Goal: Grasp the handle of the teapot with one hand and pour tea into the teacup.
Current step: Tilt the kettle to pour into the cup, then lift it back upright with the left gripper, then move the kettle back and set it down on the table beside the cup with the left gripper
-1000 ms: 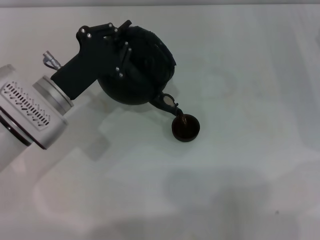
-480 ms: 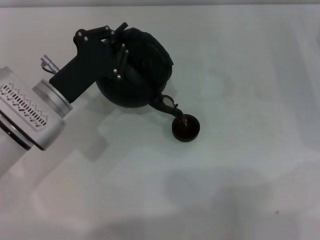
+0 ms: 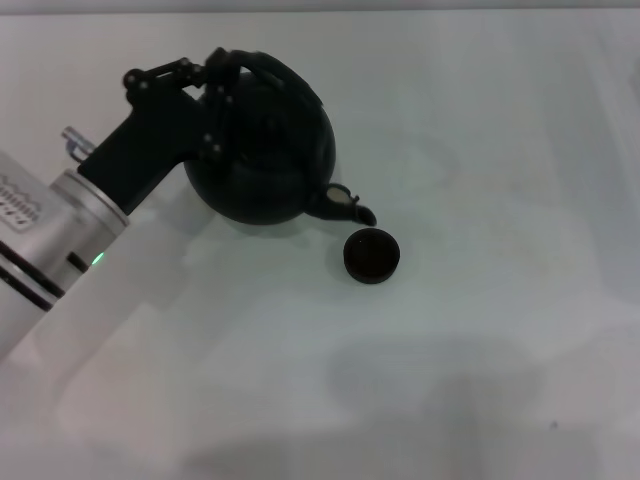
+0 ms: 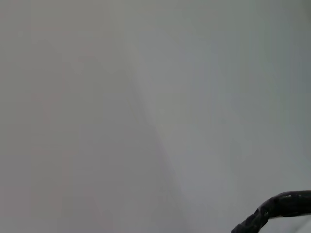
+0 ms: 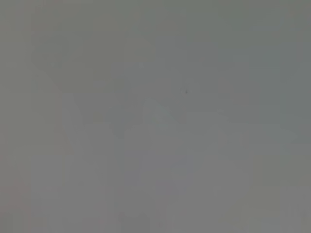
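Note:
The round matte black teapot (image 3: 262, 155) is at the upper left of the head view, nearly upright, its short spout (image 3: 345, 205) pointing toward the teacup (image 3: 371, 255). That tiny dark cup stands on the white table just beyond the spout tip, apart from it. My left gripper (image 3: 225, 75) reaches in from the left and is shut on the arched dark handle (image 3: 268, 68) over the pot's top. A stretch of the rough handle (image 4: 274, 208) shows in the left wrist view. My right gripper is out of view.
The white table (image 3: 480, 350) spreads to the right and front of the cup. The right wrist view shows only plain grey surface.
The teapot has tipped back from its pouring tilt toward upright. Its spout has lifted away from the cup and the stream of tea has stopped. My left arm has drawn back leftward.

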